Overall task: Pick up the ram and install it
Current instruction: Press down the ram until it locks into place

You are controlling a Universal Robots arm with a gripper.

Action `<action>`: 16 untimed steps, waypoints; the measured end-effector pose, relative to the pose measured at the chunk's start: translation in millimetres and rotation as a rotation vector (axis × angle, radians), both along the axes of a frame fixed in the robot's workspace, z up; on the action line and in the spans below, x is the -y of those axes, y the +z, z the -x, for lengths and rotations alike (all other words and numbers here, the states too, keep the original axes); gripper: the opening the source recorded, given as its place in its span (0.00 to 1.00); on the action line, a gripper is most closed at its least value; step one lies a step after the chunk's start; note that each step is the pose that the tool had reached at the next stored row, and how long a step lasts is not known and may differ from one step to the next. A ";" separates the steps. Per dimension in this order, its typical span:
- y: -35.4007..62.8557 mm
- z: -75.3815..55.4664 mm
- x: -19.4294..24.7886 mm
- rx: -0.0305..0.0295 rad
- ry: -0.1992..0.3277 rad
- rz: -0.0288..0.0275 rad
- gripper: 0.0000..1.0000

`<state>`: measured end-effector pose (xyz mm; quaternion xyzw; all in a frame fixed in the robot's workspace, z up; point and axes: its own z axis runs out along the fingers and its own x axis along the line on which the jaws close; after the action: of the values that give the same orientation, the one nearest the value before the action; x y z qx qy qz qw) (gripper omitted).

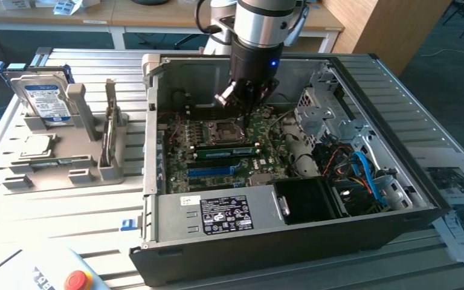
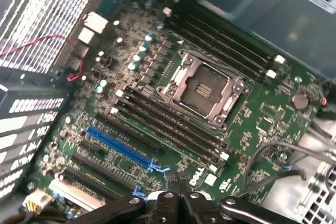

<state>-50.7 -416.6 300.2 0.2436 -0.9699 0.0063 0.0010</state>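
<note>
**Gripper.** The gripper (image 1: 243,104) is fully closed, and nothing is seen between its fingertips. It is positioned inside the open computer case (image 1: 296,241), low over the motherboard (image 2: 262,129) and just beside the empty processor socket (image 2: 202,90). In the wrist view the gripper (image 2: 178,195) is seen with its jaws together, and in the exterior view a green memory stick already stands in a slot on the near side of the socket.

**Location of the ram.** The ram (image 1: 111,124) is judged to be the thin stick standing on edge in the grey fixture (image 1: 70,172), which rests on the desk (image 1: 70,211) at the exterior view's left, well apart from the gripper. This identification cannot be fully confirmed. A hard drive (image 1: 43,99) is held upright in the same fixture.

**Handling properties (judged).**
- The ram is to be treated as light, thin and rigid. Little grip force should be needed to carry it.
- It is fragile: the chips and the contact edge are easily damaged by pinching or scraping.
- The bare board faces are smooth, so slipping under a light grip is possible.

**Grasp point (judged).** The ram is best taken across its two flat faces, near the middle of its upper long edge. The lower contact edge and both short ends are to be left free for seating in a slot.
</note>
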 end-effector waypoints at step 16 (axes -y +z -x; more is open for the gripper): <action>-0.1 0.0 0.0 0.0021 -0.282 0.0027 0.10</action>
<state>-50.7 -416.6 300.1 0.1046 -0.9945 0.0077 0.0012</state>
